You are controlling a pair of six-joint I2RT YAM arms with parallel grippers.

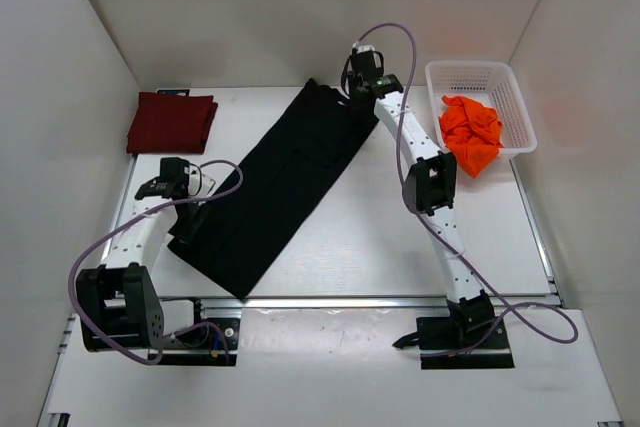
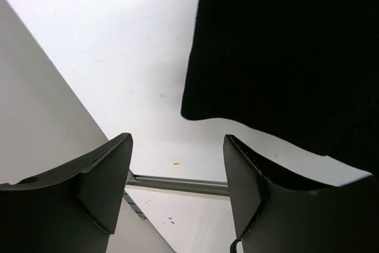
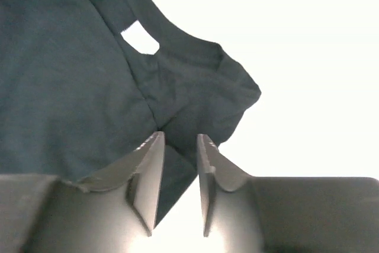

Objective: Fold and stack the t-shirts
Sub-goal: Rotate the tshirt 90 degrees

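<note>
The black t-shirt, folded into a long strip, lies diagonally across the table. My right gripper is at its far end. In the right wrist view the right gripper has its jaws a narrow gap apart over the shirt's collar end, with no cloth pinched. My left gripper stands open beside the near left edge of the strip. In the left wrist view the left gripper is empty, and the black cloth lies just beyond it. The maroon t-shirt is folded at the back left. The orange t-shirt is crumpled in the basket.
A white mesh basket stands at the back right, and the orange cloth hangs over its near rim. White walls close in the left, back and right sides. A metal rail runs along the table's near edge.
</note>
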